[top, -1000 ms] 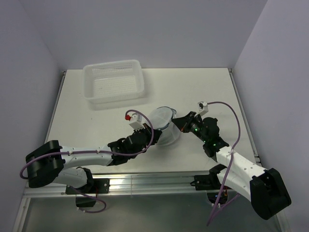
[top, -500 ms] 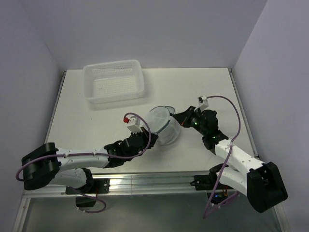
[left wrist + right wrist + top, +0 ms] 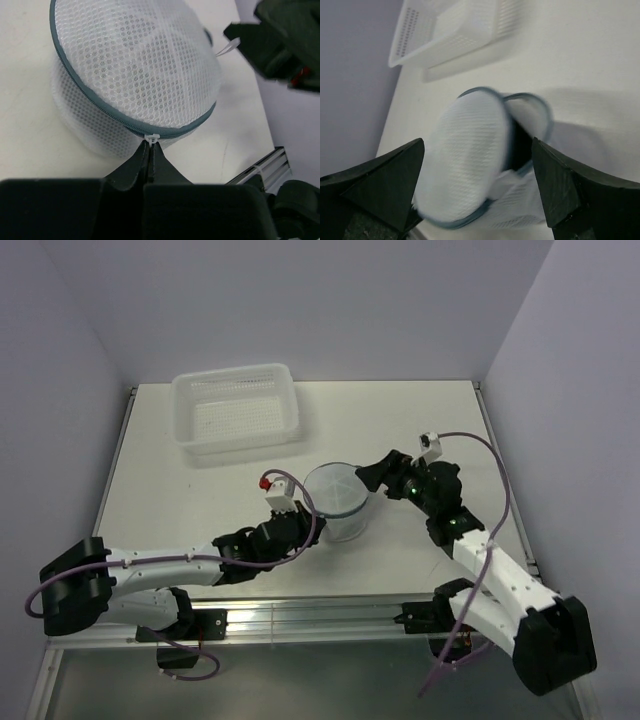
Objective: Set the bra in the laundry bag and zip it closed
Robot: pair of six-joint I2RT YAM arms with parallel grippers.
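Top: bag (image 3: 336, 502) sits mid-desk (image 3: 440, 420), basket (image 3: 237, 408) behind-left of it. Left end effector (image 3: 303, 523) is at the bag's near-left rim, right end effector (image 3: 368, 477) just right of the bag.
Left wrist: clenched on the zip pull (image 3: 151, 137), probably to drag the zip round.
Right wrist: spread wide, grasping nothing. The bag's lid gapes here. Dark inside, presumably the bra; can't confirm.

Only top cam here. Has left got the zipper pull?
Observer: Yes. The left wrist view shows the left gripper shut on the white pull at the bag rim.
Operator: Right side?
Observer: The right gripper is wide open and holds nothing.
Operator: Zipped?
Observer: No. The right wrist view shows the lid gaping, with a dark gap behind it.
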